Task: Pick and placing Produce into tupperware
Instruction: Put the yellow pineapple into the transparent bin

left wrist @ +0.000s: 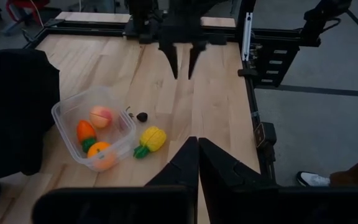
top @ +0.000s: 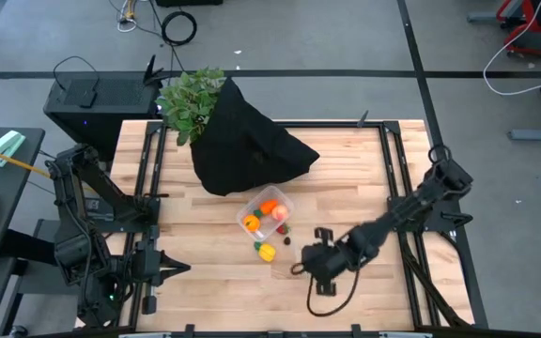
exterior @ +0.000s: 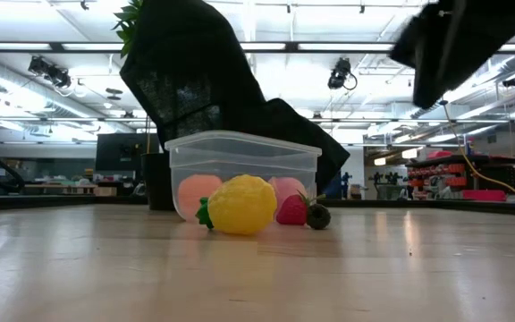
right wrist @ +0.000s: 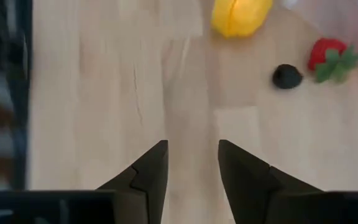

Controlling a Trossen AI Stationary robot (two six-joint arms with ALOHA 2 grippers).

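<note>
Right wrist view looks straight past the right claw (right wrist: pixel 192 163), whose two dark fingers stand spread with bare bench (right wrist: pixel 104 93) showing between them and nothing held. Ahead of it, in order of reach, lie the dark berry (right wrist: pixel 287 76), the red strawberry (right wrist: pixel 329 57) just beside it, and the yellow piece (right wrist: pixel 241 14), a lemon-like fruit with a green tip. All three sit forward of the claw and off to one side of its line, so reaching them would call for a sideways shift before it descends.

From the high view the right claw (top: pixel 316 265) hovers near the front of the bench, close to the loose produce, while the left claw (top: pixel 167 268) waits at the left edge, well apart; its fingers appear pressed together in its own wrist picture. The right arm is plainly the nearer one.

Beyond the loose pieces stands the tupperware (top: pixel 267 214), a small clear tub. Inside it are the orange ball (left wrist: pixel 102 152), the carrot (left wrist: pixel 84 132) with its green top, and a pink-red peach (left wrist: pixel 100 116). The yellow piece rests just outside the tub's near wall, its long axis roughly along that wall; whether it touches is hard to judge.

Farthest back sit the black cloth heap (top: pixel 247 145) and the leafy plant (top: pixel 191 101).
</note>
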